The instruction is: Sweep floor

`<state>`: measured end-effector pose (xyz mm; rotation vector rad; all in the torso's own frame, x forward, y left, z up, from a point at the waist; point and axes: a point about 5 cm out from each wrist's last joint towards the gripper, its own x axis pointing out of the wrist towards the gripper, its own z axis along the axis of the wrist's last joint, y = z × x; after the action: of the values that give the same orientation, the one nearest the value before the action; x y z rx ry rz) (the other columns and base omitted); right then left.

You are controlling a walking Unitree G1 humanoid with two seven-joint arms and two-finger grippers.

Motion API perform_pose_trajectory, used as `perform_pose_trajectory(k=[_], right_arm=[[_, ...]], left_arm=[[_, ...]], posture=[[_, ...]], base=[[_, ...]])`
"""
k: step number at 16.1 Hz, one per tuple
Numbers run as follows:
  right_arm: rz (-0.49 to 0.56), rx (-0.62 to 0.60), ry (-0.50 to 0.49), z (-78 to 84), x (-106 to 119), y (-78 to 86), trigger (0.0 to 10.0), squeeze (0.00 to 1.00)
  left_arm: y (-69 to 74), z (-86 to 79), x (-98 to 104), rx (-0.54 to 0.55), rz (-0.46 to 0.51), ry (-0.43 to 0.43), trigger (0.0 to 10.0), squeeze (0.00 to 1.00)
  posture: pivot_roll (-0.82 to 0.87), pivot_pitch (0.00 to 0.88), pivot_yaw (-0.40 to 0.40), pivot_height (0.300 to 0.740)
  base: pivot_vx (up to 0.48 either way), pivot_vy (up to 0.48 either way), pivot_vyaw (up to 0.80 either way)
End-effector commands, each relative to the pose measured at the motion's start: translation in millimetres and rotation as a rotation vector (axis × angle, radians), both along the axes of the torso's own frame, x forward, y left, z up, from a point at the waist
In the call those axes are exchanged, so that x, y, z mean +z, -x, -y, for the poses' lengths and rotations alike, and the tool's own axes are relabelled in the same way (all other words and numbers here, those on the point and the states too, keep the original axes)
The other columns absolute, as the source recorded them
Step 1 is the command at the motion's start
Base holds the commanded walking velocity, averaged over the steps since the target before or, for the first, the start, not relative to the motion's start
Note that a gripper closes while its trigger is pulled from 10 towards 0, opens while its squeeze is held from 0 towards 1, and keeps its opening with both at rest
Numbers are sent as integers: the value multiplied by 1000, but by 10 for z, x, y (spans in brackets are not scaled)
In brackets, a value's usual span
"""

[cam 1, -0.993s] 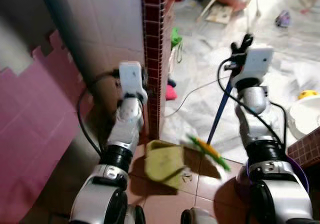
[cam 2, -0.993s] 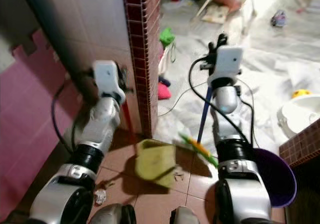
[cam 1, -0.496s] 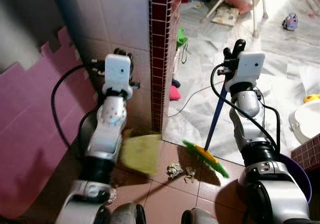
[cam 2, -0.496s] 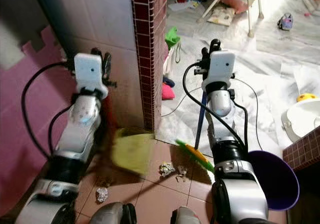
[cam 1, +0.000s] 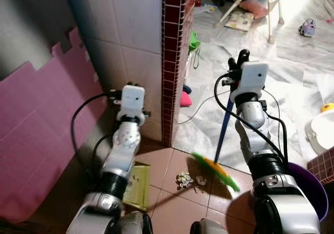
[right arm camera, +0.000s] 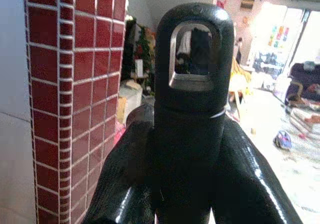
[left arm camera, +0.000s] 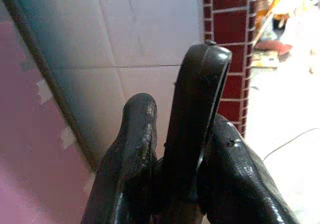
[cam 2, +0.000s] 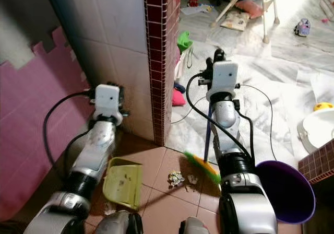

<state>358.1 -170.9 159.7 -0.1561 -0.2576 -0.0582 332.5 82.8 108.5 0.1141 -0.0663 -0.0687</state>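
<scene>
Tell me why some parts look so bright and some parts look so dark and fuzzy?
In the eye views, daylight washes out the white floor at the far right, while the pink foam mat corner sits in shade. The broom head looks a little smeared. In the wrist views the dustpan handle and broom handle sit close and dark, and the room behind the broom handle glares.

1. Wall (cam 1: 130, 25): pale glazed tiles; corner edged w/ a vertical strip of dark red small tiles (cam 1: 171, 61).
2. Pink foam mat (cam 1: 36, 140): jigsaw-edged, leans against wall at left.
3. Floor near corner: terracotta tiles (cam 2: 167, 208) w/ pale grout.
4. Floor beyond: white marbled surface (cam 1: 292, 77), brightly lit from far side.
5. Far end: white chair legs (cam 1: 270, 14), cushion (cam 1: 255, 7), scattered toys.
6. Right edge: low red-tiled ledge (cam 1: 323, 163); white basin (cam 2: 315, 124) beside it.
</scene>
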Motion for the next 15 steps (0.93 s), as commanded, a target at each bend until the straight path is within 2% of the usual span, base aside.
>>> perform_pose_trajectory(k=[1, 2, 4, 5, 7, 8, 9, 11, 12, 13, 14, 15], right_arm=[[-6, -14, -67, 15, 44, -12, 10000, 0], [-38, -11, -105, 13, 7, -19, 10000, 0], [-156, -58, -245, 60, -147, -34, 10000, 0], [-167, -65, -265, 64, -163, -35, 10000, 0], [-279, -90, -442, 61, -287, -39, 10000, 0], [-295, -82, -470, 53, -299, -40, 10000, 0], [-335, -19, -564, -6, -297, -41, 10000, 0], [-314, 61, -644, -65, -213, -55, 10000, 0], [-218, 151, -722, -102, -34, -67, 10000, 0], [-180, 195, -747, -114, 54, -71, 10000, 0], [-151, 192, -687, -80, 105, -73, 10000, 0], [-107, 164, -509, -7, 159, -68, 10000, 0]], left_arm=[[4, 102, -104, 6, -61, 77, 10000, 0], [1, 122, -134, 14, -85, 103, 10000, 0], [30, 229, -253, -4, -148, 145, 10000, 0], [35, 238, -269, -6, -155, 146, 10000, 0], [65, 288, -408, 7, -250, 264, 10000, 0], [63, 300, -416, 4, -253, 269, 10000, 0], [53, 410, -411, -35, -280, 329, 10000, 0], [51, 478, -408, -52, -298, 356, 10000, 0], [45, 504, -404, -51, -312, 374, 10000, 0], [40, 516, -401, -52, -319, 388, 10000, 0], [32, 520, -397, -54, -318, 393, 10000, 0], [17, 519, -379, -54, -311, 402, 10000, 0]], posture=[[-138, 0, 18, 740], [-138, 0, 18, 740], [-155, 0, 18, 740], [-155, 0, 18, 740], [-171, 0, 16, 740], [-173, 0, 17, 740], [-176, 0, 15, 740], [-183, 0, 16, 740], [-186, 0, 17, 740], [-188, 0, 18, 740], [-189, 0, 17, 740], [-187, 0, 16, 740]], base=[[0, 0, 0], [0, 0, 0], [0, 0, 0], [0, 0, 0], [0, 0, 0], [0, 0, 0], [0, 0, 0], [0, 0, 0], [0, 0, 0], [0, 0, 0], [0, 0, 0], [0, 0, 0]])
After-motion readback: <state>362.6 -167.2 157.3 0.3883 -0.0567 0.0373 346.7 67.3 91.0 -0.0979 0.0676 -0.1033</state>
